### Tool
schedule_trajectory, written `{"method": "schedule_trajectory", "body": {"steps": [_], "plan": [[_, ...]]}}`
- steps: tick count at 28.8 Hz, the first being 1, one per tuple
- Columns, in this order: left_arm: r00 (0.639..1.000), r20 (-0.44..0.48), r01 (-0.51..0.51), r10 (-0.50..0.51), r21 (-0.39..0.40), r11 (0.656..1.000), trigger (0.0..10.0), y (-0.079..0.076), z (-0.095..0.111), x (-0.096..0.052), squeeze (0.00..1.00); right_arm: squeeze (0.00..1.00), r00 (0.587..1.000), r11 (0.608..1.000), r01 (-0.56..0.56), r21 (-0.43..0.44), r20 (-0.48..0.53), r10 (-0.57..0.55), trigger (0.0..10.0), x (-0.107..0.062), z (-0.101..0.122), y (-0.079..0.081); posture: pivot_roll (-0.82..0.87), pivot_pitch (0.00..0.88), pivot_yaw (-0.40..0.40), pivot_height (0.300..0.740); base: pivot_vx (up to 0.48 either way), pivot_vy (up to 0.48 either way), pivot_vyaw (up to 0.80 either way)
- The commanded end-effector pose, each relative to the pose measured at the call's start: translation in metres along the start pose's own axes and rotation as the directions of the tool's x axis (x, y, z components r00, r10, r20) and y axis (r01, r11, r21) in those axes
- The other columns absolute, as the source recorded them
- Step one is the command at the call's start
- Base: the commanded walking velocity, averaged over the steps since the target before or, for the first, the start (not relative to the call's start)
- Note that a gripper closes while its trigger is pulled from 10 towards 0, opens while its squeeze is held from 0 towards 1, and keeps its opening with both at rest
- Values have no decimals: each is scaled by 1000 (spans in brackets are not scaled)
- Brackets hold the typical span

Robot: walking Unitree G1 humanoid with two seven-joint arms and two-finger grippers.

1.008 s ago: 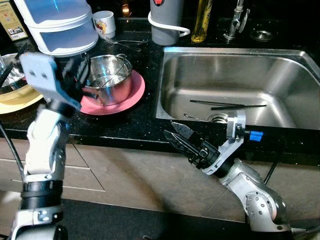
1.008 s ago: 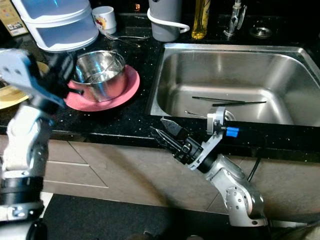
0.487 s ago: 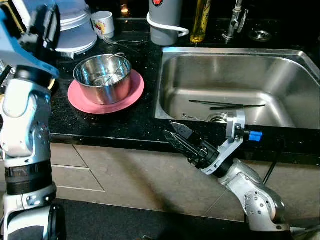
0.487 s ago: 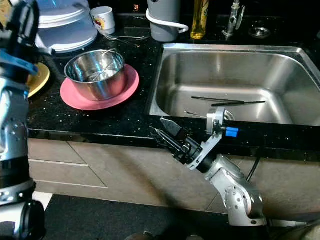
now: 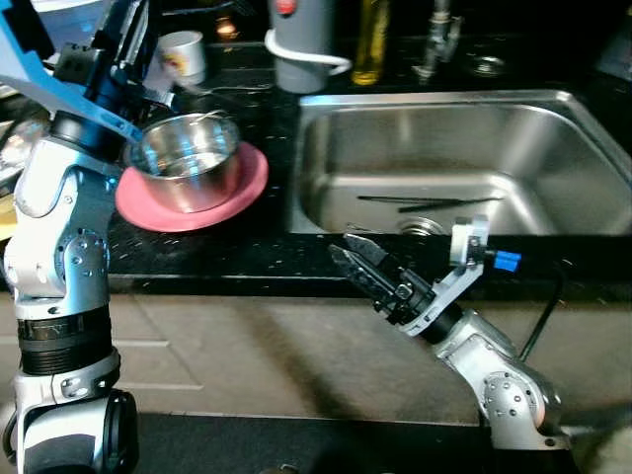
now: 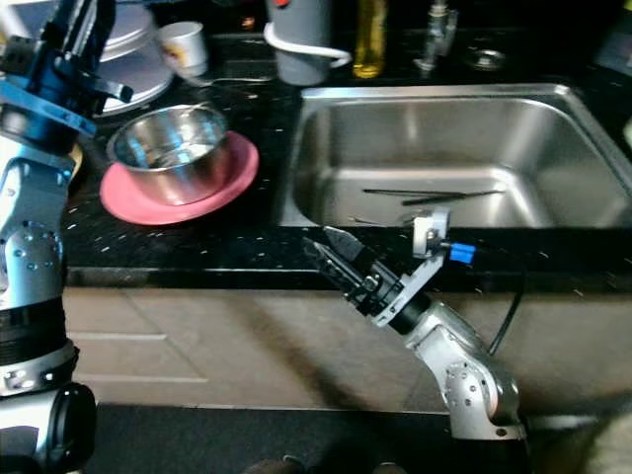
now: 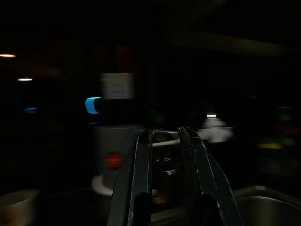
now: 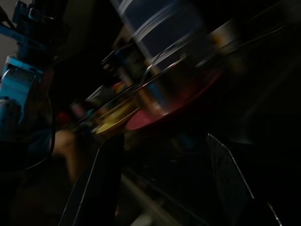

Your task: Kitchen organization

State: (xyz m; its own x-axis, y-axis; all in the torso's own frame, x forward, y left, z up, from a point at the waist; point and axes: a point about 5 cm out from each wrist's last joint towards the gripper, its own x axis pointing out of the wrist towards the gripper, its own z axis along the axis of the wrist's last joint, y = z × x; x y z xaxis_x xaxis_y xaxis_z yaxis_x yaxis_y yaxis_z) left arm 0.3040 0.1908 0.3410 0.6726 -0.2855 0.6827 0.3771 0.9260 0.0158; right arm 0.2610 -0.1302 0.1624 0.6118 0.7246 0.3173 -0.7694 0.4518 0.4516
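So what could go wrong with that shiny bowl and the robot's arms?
The left gripper is raised high to the left of the steel bowl; a careless swing could knock it off the pink plate. The right gripper hangs open just above the counter edge; moving straight down, it might bump that edge.
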Motion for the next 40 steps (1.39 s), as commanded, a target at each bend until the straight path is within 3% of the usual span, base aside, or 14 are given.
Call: {"method": "schedule_trajectory", "body": {"steps": [1, 11, 15, 22, 33, 40], "plan": [[1000, -18, 18, -18, -22, 1000, 10000, -2, -5, 1, 0, 0, 1000, 1000, 11, 24, 6, -12, 10000, -2, -3, -2, -51, 66, 27, 740, 0, 0, -800], [997, -74, 22, -26, -56, 998, 10000, 0, -21, -2, 0, 0, 996, 997, 70, 36, 61, -72, 10000, -4, 2, -10, -55, 54, 28, 740, 0, 0, -800], [990, -142, 15, -28, -91, 996, 10000, 2, -41, -9, 0, 0, 992, 995, 92, 39, 79, -95, 10000, -4, 4, -13, -59, 54, 31, 740, 0, 0, -800], [972, -236, -25, 4, -86, 996, 10000, 5, -68, -21, 0, 0, 990, 994, 107, 39, 93, -110, 10000, -4, 6, -14, -68, 58, 37, 740, 0, 0, -800], [951, -300, -91, 72, -51, 995, 10000, 14, -84, -33, 0, 0, 991, 995, 95, 38, 86, -98, 10000, -3, 5, -12, -66, 66, 35, 740, 0, 0, 0], [916, -386, -141, 110, -53, 989, 10000, 18, -105, -45, 0, 0, 994, 995, 93, 31, 63, -95, 10000, -3, 3, -11, -68, 72, 35, 740, 0, 0, 0]]}}
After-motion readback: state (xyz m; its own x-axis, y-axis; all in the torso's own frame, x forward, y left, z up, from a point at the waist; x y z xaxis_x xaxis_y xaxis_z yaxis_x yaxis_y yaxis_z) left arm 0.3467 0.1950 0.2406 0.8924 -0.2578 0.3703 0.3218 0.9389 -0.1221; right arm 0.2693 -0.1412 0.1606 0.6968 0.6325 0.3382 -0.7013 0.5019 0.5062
